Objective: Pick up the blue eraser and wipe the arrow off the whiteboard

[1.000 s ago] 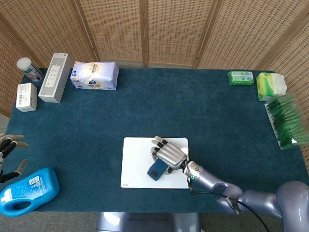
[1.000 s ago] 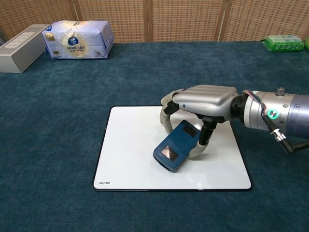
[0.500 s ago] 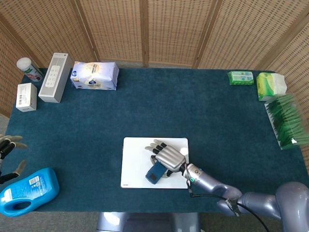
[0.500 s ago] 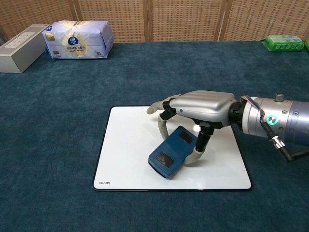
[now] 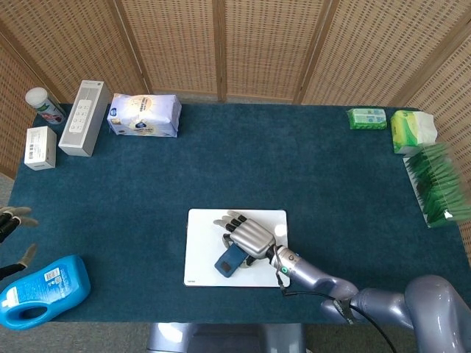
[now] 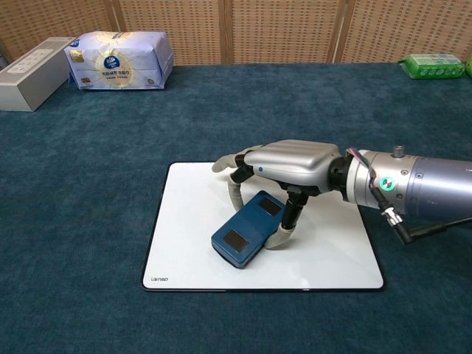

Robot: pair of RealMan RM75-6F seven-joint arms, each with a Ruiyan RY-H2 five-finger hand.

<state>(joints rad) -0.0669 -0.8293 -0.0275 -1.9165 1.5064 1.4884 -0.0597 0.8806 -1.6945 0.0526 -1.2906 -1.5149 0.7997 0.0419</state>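
From the head view, my right hand (image 5: 249, 237) holds the blue eraser (image 5: 229, 259) flat on the whiteboard (image 5: 199, 250), fingers curled over its far end. My left hand (image 5: 13, 234) hangs spread and empty above the detergent bottle (image 5: 43, 290).

From the chest view, the grip looks shallow; pushing harder could tip the eraser free or drag the board across the worktop (image 6: 88, 184). I see no arrow.
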